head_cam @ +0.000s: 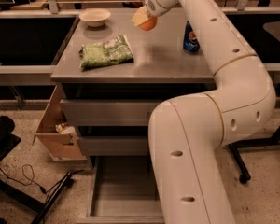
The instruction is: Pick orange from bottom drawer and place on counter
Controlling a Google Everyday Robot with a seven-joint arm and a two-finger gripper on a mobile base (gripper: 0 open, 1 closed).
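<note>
While tool (143, 19) hovers over worktop (168, 62) rear, between bowl (94, 17) and soda can (191, 37), closed tight on orange (150, 24), bottom drawer (126, 190) stands open below. Risk: release from height lets round fruit roll off worktop edge or knock soda can.

Here's the robot's big white jointed arm (191, 162), filling the lower right of the view, its thick lowest link rising from the bottom edge. It bends hard at a rounded elbow on the right, and the long forearm slants up and leftward toward the top edge. At the tip, the wrist angles downward. The pale two-finger end effector (143, 18) sits over the far part of the flat grey metal table (168, 62). Its fingers (139, 17) are clamped on a small round orange fruit (149, 24), which peeks out below them.
</note>
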